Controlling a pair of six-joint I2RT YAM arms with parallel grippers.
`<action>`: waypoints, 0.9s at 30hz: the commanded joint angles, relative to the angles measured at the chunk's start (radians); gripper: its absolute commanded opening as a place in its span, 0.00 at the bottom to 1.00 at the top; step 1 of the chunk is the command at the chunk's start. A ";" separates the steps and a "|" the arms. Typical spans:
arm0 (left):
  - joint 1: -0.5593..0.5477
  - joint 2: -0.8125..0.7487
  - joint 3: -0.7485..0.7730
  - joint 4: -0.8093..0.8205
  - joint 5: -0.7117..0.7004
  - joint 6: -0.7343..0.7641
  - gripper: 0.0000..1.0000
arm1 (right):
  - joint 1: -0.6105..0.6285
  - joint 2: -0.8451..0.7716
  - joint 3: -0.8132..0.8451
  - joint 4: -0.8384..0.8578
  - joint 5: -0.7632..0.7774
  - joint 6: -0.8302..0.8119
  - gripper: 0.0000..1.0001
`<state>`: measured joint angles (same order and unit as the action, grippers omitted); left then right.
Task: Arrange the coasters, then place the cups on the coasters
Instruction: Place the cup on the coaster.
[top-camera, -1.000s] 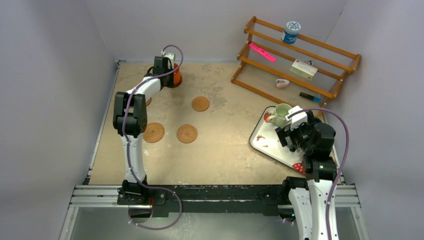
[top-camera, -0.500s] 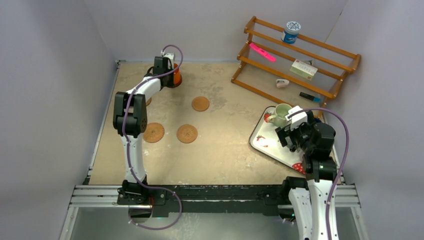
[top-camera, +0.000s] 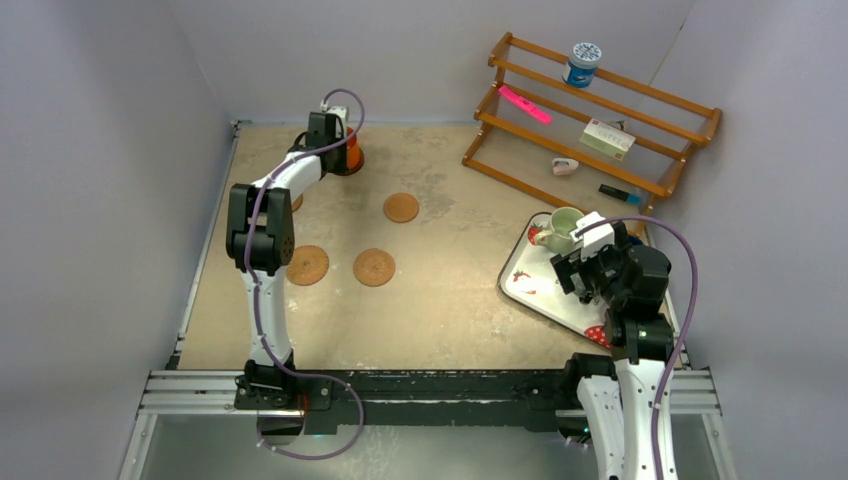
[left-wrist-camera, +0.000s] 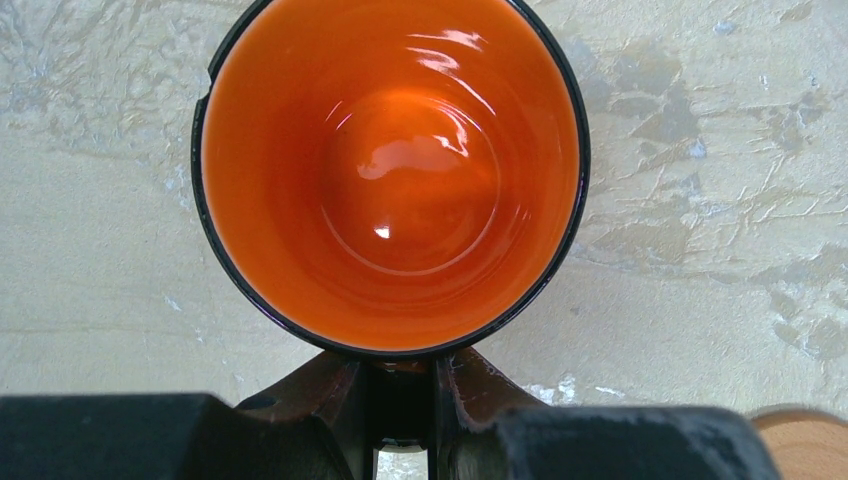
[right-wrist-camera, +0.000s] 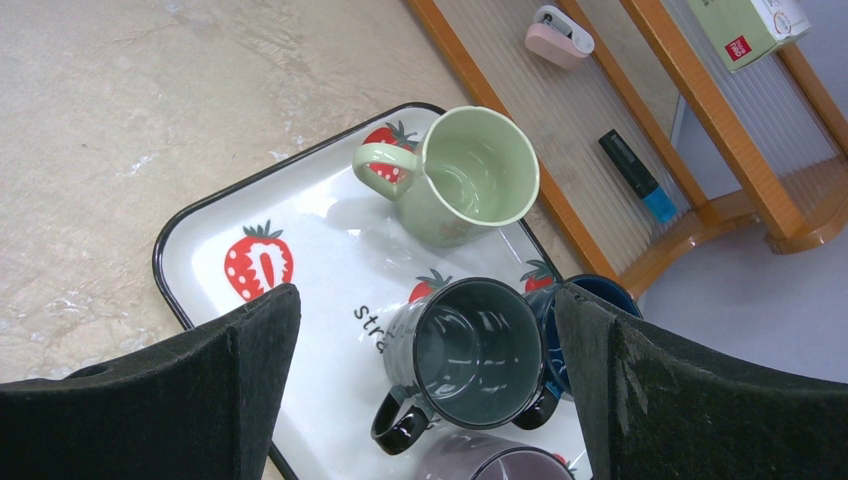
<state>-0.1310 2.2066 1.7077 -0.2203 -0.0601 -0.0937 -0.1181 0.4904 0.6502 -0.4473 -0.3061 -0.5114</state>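
Carefully now: your left tool (left-wrist-camera: 405, 432) is clamped on the handle (left-wrist-camera: 402, 395) of the orange cup (left-wrist-camera: 390, 170), at the far left of the table (top-camera: 450, 300). From above, the cup appears to stand on a dark coaster (top-camera: 347, 170), but neither view shows whether its base is fully down inside the rim.

Settle that first. Lower gently until the cup bears its own weight and sits level, centred on the disc, not perched on its edge. Then part the fingers only as much as needed and draw the tool straight back along the line of the handle. A sideways pull could, I judge, twist the cup or drag it off.

Your right tool (right-wrist-camera: 428, 300) stands wide apart and holds nothing. It hangs over the tray (right-wrist-camera: 320, 230), above the grey cup (right-wrist-camera: 470, 350), with the green cup (right-wrist-camera: 470, 180) just beyond. Three light coasters (top-camera: 374, 267) lie bare mid-table. For the next pick, take a cup by its handle. The green one's points away from the other cups, so it likely gives the cleanest approach.
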 joint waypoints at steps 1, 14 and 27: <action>0.005 -0.021 0.045 -0.016 -0.008 -0.018 0.00 | 0.003 -0.007 -0.004 0.002 -0.021 -0.006 0.99; 0.005 -0.002 0.075 -0.048 -0.012 -0.021 0.79 | 0.003 -0.007 -0.004 0.000 -0.020 -0.007 0.99; 0.005 -0.029 0.074 -0.069 -0.005 -0.021 0.90 | 0.003 -0.009 -0.006 0.003 -0.018 -0.008 0.99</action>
<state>-0.1310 2.2066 1.7454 -0.2802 -0.0608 -0.1047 -0.1181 0.4896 0.6498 -0.4515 -0.3061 -0.5133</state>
